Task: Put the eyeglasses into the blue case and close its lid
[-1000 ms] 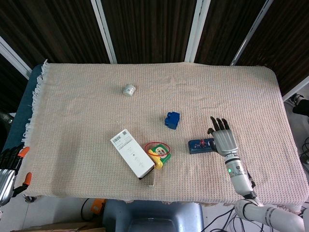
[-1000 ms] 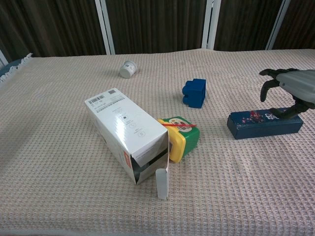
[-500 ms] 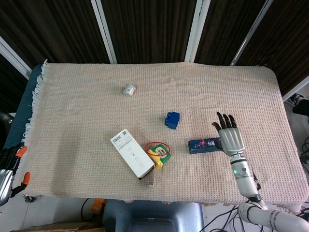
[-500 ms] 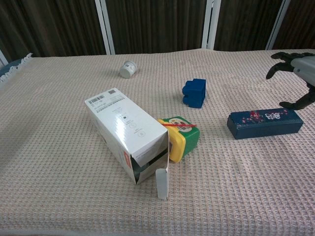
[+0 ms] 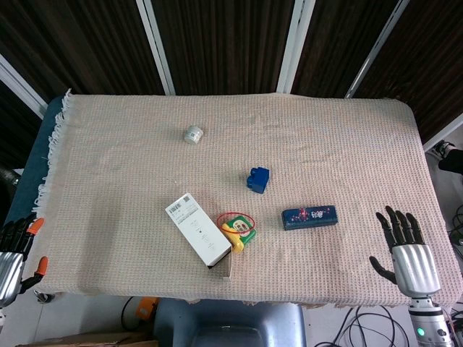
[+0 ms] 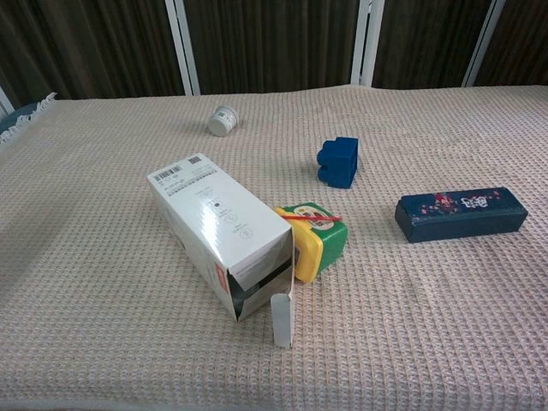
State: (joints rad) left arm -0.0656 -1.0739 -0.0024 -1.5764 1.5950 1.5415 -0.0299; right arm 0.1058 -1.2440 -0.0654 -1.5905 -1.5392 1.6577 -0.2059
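The case [image 6: 461, 214] lies right of the carton [image 6: 224, 243], block [image 6: 338, 161] behind.

We see even, bright overhead light in both sharp views, soft short shadows beside the objects, no glare, backgrounds dark.

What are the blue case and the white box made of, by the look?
The long dark-blue case looks rigid, likely plastic or covered board, with a matte printed lid: crisp straight edges and no glare. The white rectangular box looks like glossy coated cardboard: soft sheen on top, a thin end flap folded open, barcode label.
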